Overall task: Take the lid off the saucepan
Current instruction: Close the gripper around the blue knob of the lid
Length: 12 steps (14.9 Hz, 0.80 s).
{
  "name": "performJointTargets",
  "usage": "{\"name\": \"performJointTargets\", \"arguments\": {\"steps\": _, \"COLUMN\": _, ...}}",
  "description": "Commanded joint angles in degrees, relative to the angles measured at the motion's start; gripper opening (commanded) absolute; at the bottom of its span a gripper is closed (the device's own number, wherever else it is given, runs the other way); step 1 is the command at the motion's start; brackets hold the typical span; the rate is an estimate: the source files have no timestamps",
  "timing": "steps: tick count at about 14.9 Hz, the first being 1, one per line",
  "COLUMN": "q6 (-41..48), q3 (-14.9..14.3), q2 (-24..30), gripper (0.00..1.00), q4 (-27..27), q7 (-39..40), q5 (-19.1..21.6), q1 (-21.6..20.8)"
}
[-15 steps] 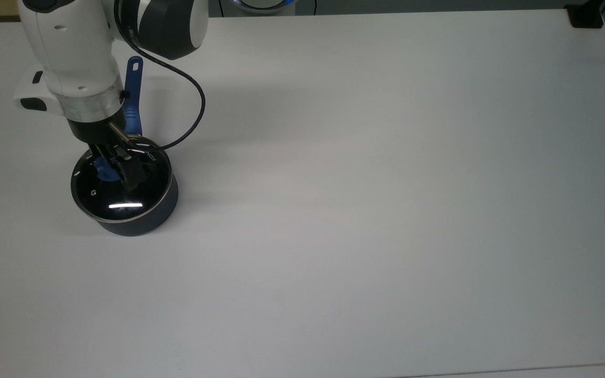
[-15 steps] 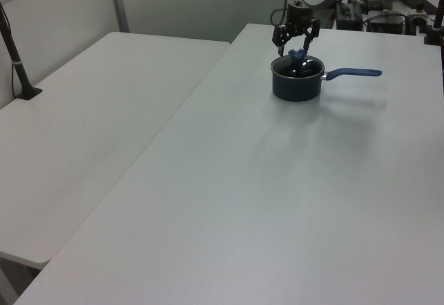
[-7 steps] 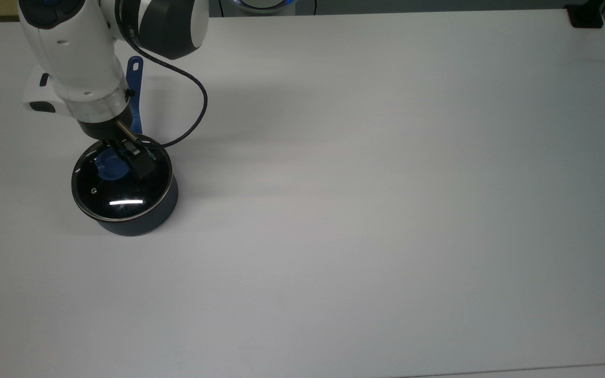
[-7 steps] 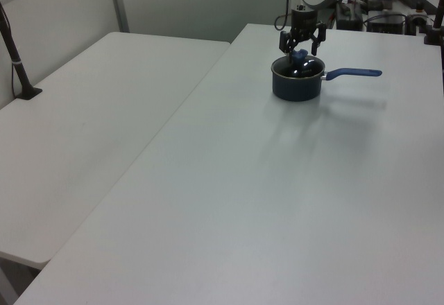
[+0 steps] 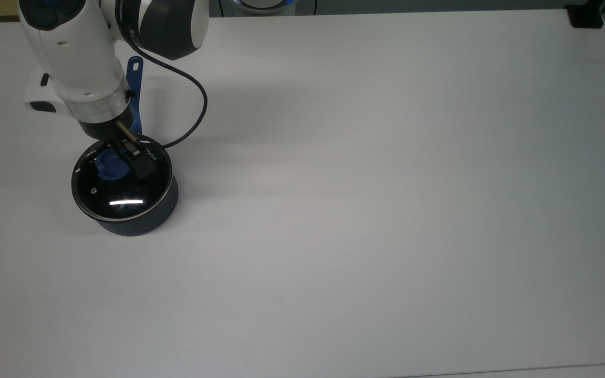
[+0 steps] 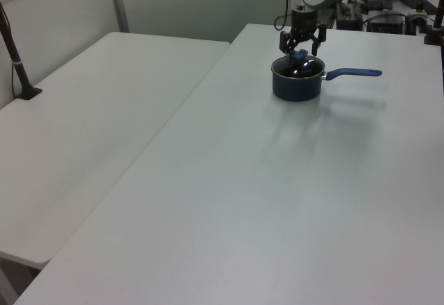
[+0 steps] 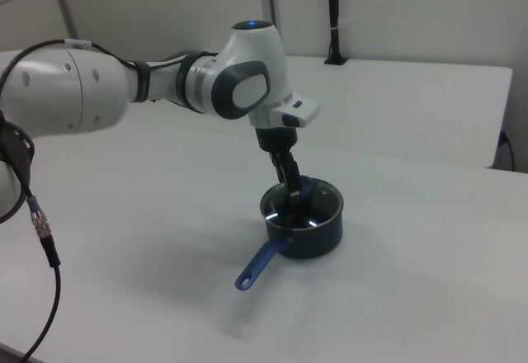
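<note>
The dark navy saucepan [image 5: 150,216] stands near the top view's left edge, and its long blue handle [image 5: 134,79] points away under the arm. The glass lid [image 5: 118,195] sits on the pan, its blue knob [image 5: 109,165] off-centre. My gripper [image 5: 120,164] is down over the lid and open, with one black finger [image 5: 143,167] beside the knob. In the left view the gripper [image 6: 300,47] straddles the knob [image 6: 299,56] above the saucepan [image 6: 297,89]. In the right view the gripper [image 7: 294,198] reaches down onto the lid [image 7: 289,213] of the saucepan [image 7: 320,239].
The white table [image 5: 386,210] stretches wide to the top view's right of the pan. A black cable [image 5: 200,105] loops off the wrist. A black block [image 5: 586,18] sits at the far right corner. A second table [image 6: 97,111] and a black post [image 6: 17,55] stand to the left view's left.
Over the last second the gripper shifted slightly sideways over the lid, and its fingers stayed open. In the last half second almost nothing moved.
</note>
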<state>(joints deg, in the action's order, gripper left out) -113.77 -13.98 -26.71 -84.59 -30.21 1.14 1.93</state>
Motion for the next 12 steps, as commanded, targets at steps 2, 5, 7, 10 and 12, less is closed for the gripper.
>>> {"name": "performJointTargets", "arguments": {"steps": 2, "q6": -3.4, "q3": 0.0, "q2": -0.2, "gripper": 0.94, "q4": 0.3, "q7": -7.0, "q5": -1.2, "q1": -0.2}}
{"name": "performJointTargets", "arguments": {"steps": 5, "q6": -4.3, "q3": -0.1, "q2": -0.3, "gripper": 0.94, "q4": 0.3, "q7": -9.0, "q5": -1.5, "q1": -0.2}}
{"name": "performJointTargets", "arguments": {"steps": 7, "q6": -4.4, "q3": -0.1, "q2": -0.4, "gripper": 0.94, "q4": 0.3, "q7": -9.1, "q5": -1.5, "q1": -0.2}}
{"name": "performJointTargets", "arguments": {"steps": 10, "q6": -4.4, "q3": -0.1, "q2": -0.4, "gripper": 0.93, "q4": 0.3, "q7": -9.2, "q5": -2.7, "q1": -0.2}}
{"name": "performJointTargets", "arguments": {"steps": 12, "q6": -4.4, "q3": -0.1, "q2": -0.4, "gripper": 0.88, "q4": 0.3, "q7": -9.2, "q5": -2.7, "q1": -0.2}}
